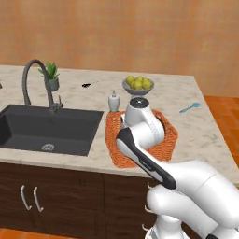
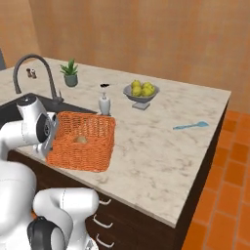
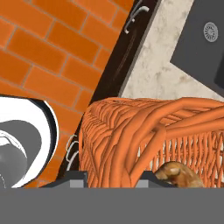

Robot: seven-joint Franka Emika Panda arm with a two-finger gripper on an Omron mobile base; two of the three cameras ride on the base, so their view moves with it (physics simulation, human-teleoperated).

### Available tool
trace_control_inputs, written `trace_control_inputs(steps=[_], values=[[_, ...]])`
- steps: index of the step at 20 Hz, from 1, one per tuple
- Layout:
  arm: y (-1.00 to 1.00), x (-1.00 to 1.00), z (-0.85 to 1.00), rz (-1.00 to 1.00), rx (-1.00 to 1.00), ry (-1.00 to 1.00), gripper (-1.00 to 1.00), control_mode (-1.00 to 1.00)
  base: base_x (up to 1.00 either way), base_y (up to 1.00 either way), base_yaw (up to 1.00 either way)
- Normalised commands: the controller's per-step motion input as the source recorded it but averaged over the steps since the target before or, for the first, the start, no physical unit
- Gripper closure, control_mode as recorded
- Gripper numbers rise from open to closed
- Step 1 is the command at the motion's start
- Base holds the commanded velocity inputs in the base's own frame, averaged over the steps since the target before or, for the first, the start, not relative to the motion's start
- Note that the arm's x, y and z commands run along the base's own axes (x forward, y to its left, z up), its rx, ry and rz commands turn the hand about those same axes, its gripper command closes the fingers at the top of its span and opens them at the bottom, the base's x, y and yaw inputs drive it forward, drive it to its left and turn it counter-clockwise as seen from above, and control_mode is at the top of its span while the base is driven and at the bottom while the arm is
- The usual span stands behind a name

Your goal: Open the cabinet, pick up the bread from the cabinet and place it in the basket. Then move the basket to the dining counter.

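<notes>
The two-finger gripper (image 3: 111, 177), jaws pinched across the near rim, holds the orange woven wicker basket (image 2: 83, 141), which sits on the light beige stone-look dining counter (image 2: 161, 146) beside the black sink (image 1: 42, 128), the small tan loaf of bread (image 2: 81, 139) inside it.

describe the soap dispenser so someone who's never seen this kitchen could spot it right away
Start at the black sink set into the light beige dining counter. Just past the sink's right end stands the soap dispenser, a small white bottle with a pale pump top, right behind the orange basket. It is the one white bottle there, unlike the grey bowl of yellow fruit farther along.
</notes>
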Motion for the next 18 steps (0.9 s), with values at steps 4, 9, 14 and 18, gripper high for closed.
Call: trace_control_inputs(steps=[4,9,14,18], values=[[0.00,0.00,0.00,0.00,0.00,0.00,1.00,1.00,0.20,0.14,-0.14],[-0.13,0.65,0.00,-0.21,-0.09,-0.03,1.00,-1.00,0.00,0.00,0.00],[-0.37,1.00,0.00,-0.11,-0.04,0.00,1.00,-1.00,0.00,0.00,0.00],[-0.73,1.00,-0.01,-0.02,-0.07,0.09,1.00,-1.00,0.00,0.00,0.00]])
